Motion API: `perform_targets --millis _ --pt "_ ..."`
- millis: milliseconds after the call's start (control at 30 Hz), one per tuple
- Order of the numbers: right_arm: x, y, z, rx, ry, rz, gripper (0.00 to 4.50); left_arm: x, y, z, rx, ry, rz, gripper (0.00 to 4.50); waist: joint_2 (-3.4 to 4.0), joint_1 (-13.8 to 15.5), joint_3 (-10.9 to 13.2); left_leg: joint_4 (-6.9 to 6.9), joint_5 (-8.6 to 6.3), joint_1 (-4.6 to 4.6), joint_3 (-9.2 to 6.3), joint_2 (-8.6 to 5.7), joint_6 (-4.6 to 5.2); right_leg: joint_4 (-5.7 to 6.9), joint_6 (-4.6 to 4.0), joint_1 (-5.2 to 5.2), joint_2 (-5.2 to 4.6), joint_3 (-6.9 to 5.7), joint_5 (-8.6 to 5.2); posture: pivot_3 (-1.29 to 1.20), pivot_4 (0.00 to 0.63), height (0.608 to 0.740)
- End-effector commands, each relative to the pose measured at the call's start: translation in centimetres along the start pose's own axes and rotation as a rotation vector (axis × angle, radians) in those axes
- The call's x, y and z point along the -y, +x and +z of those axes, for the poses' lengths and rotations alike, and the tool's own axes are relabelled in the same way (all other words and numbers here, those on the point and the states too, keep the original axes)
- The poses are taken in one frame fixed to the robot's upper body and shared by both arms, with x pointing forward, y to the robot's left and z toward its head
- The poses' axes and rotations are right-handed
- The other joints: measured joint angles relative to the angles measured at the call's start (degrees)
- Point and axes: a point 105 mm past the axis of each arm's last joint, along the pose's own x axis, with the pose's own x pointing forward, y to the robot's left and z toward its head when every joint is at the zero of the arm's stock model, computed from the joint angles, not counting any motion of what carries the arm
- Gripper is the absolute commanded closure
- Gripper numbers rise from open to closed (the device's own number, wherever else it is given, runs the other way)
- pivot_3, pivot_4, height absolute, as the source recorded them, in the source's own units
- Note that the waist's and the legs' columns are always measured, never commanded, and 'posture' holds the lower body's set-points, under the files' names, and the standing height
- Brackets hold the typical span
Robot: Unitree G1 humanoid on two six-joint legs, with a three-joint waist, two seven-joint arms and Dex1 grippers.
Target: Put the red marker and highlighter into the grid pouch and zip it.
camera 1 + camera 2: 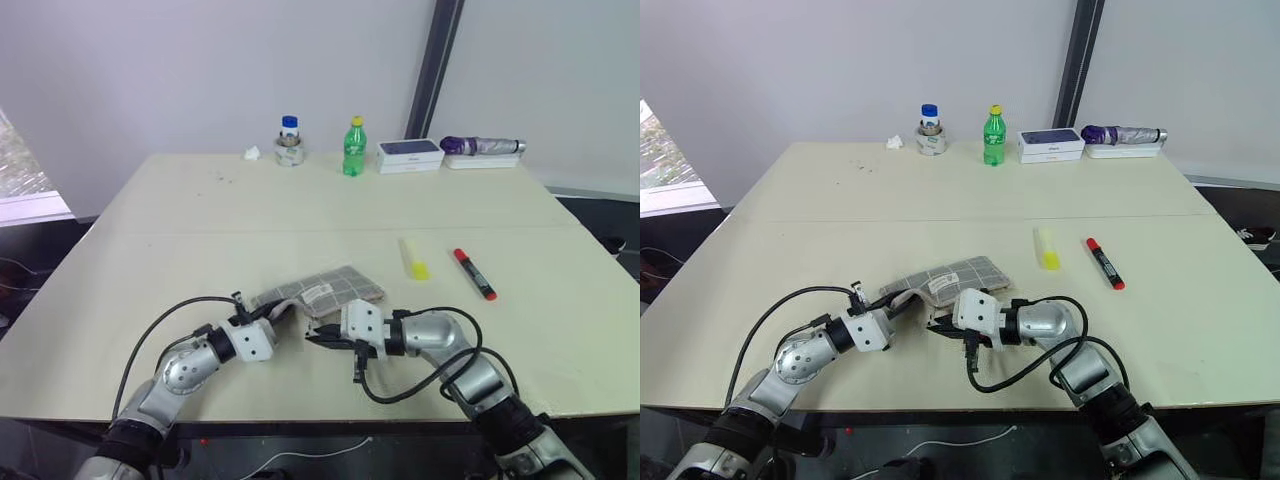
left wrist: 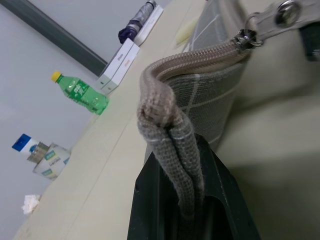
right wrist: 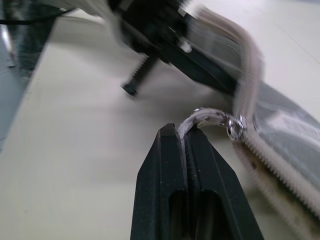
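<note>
Your left gripper (image 1: 277,318) is clamped on the grid pouch (image 1: 325,290) end, lower centre; your right gripper (image 1: 312,338) pinches its zipper pull (image 3: 212,116). The highlighter (image 1: 414,258) and red marker (image 1: 475,274) lie outside, centre-right on the table (image 1: 200,220).

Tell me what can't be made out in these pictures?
- Inside of the grid pouch: hidden by its own fabric, head views.
- Print on the green bottle and white box: too small.
- Left gripper fingertips: covered by the pouch's corner, left wrist view.
- Pouch in the right wrist view: blurred, cut off at the edge.
</note>
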Motion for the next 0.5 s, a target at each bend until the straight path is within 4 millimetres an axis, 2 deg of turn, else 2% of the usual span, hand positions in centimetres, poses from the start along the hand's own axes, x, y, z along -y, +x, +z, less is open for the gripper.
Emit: perform_targets --millis 33,133,233,367,500 --pt "0.2 0.9 2.2 0.066 -0.086 0.042 4.44 -0.2 -0.2 -0.4 -0.024 0.025 0.000 4.50 0.00 0.1 0.0 0.01 0.00 0.00 0.00 0.00 0.00 0.00 0.00 0.00 0.00 0.00 0.00 0.00 0.150 0.740" --pt "1.0 -0.3 1.2 0.025 -0.078 0.026 4.44 -1.1 -1.5 -0.2 -0.008 0.064 0.029 4.50 0.00 -0.2 0.0 0.02 0.00 0.00 -0.01 0.02 0.00 0.00 0.00 0.01 0.00 0.00 0.00 0.00 0.150 0.740" --pt "1.4 -1.0 0.7 0.010 -0.068 0.026 4.44 -0.9 -2.8 0.4 0.022 0.131 -0.005 4.50 0.00 -0.3 0.0 -0.03 0.00 0.00 -0.01 0.05 -0.01 -0.02 0.00 -0.02 0.02 0.01 0.00 0.00 0.150 0.740" --pt "1.8 -0.8 0.8 0.015 -0.077 0.021 4.44 -0.3 -3.7 0.1 0.003 0.207 -0.053 4.50 -0.01 -0.5 0.0 -0.08 -0.01 0.00 0.00 0.07 0.00 -0.03 0.00 -0.05 0.01 0.04 0.00 0.00 0.150 0.740" --pt "1.1 0.0 1.2 0.025 -0.102 0.063 4.44 0.6 -3.3 -0.4 -0.021 0.240 -0.111 4.50 0.00 -0.7 0.0 -0.06 -0.01 0.00 0.00 0.07 0.00 -0.02 0.00 -0.03 0.01 0.03 0.00 0.00 0.150 0.740"
